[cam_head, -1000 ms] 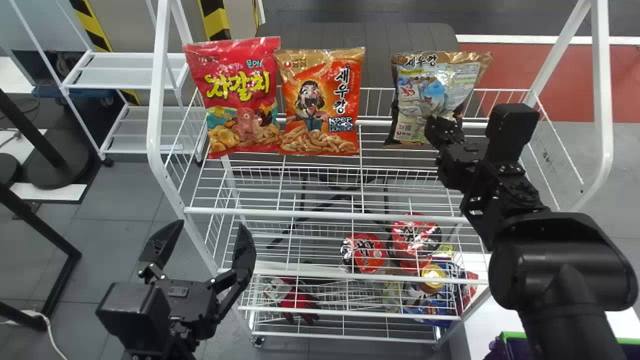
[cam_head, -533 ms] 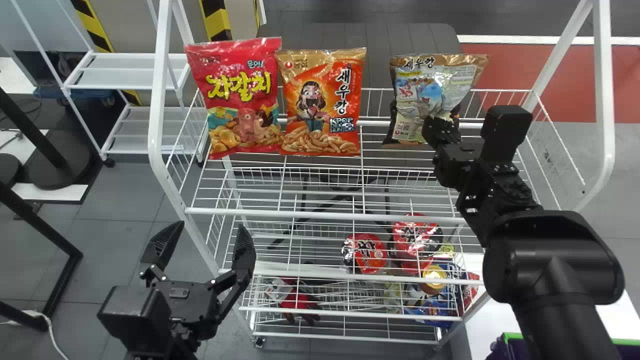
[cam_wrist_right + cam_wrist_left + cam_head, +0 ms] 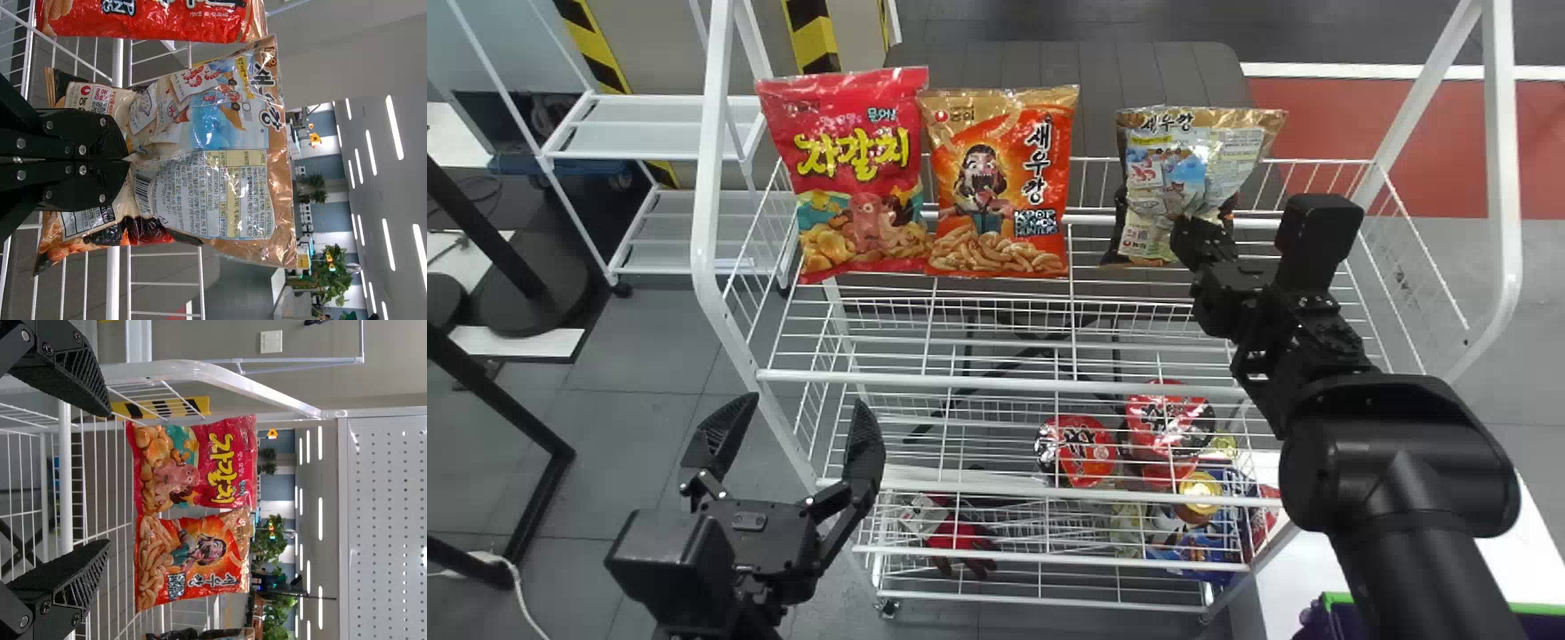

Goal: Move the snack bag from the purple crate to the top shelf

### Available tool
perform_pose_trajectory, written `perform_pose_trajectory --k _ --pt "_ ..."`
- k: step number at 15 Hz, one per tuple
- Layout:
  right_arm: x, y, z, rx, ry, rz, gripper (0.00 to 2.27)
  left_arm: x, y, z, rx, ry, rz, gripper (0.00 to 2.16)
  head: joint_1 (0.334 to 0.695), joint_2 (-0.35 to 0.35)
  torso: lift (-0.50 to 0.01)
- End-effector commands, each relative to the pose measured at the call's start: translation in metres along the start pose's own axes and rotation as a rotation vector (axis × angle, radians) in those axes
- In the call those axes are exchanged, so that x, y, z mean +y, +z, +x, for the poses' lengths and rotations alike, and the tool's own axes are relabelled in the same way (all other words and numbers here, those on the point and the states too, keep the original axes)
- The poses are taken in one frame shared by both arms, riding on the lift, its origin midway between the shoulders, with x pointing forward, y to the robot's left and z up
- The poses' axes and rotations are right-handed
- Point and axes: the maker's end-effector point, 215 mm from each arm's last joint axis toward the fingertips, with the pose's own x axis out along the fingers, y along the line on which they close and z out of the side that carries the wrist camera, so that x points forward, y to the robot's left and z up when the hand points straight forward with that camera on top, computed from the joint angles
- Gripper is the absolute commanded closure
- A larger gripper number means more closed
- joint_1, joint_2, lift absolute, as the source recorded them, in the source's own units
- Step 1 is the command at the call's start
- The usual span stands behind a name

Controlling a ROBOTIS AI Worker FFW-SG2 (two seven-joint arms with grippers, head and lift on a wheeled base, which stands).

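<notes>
1. Black right tool (image 3: 1193, 235) is narrow, pinching the lower part of the brown-edged snack bag (image 3: 1169, 164), which is upright over the top shelf's (image 3: 1005, 382) right side, panelled back toward the robot.
2. Black left tool (image 3: 796, 422) stands wide near the rack's left front.
3. Red snack bag (image 3: 854, 169) and orange snack bag (image 3: 1000, 178) stand side by side, left of it.
</notes>
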Motion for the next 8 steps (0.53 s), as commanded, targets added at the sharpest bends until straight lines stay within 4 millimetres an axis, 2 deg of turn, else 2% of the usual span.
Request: perform_pose_trajectory --k 1,8 --pt "0.0018 -0.0039 0.0034 -0.001 0.007 0.025 1.48 0.0017 -0.0008 -0.0022 -0.003 0.004 0.001 0.15 0.695 0.029 0.003" --pt "-0.0006 -0.0117 0.0087 -0.002 0.014 0.051 1.48 0.001 -0.0029 0.0007 -0.006 0.004 -0.002 0.15 0.695 0.034 0.003"
